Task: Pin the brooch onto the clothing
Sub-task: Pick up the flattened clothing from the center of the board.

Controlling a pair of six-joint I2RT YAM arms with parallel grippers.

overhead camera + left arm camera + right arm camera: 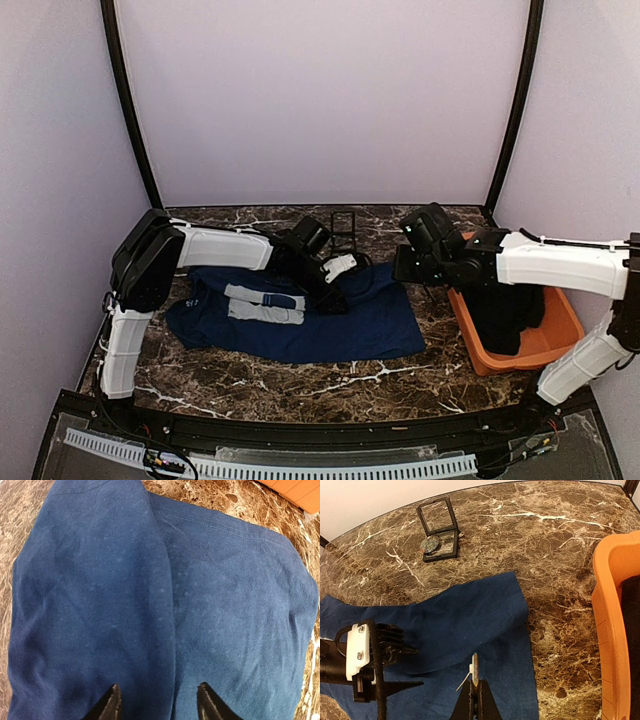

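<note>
The clothing, a navy T-shirt [350, 325] with a pale print [262, 303], lies spread on the marble table. My left gripper [160, 700] is down on it near its middle. The jaws stand apart astride a raised ridge of the blue cloth [167, 605]. In the right wrist view a fold of the shirt [470, 615] bulges up beside the left gripper's fingers [395, 685]. My right gripper [476, 681] hovers over the shirt's right part, shut on the brooch [475, 667]. The brooch is a thin disc held edge-on, with its white back and pin sticking out to the left.
A small black hinged case [439, 530] stands open at the back of the table, a round greyish thing [430, 544] on its lower half. An orange bin [545, 345] with a black garment [505, 315] sits at the right, under my right arm.
</note>
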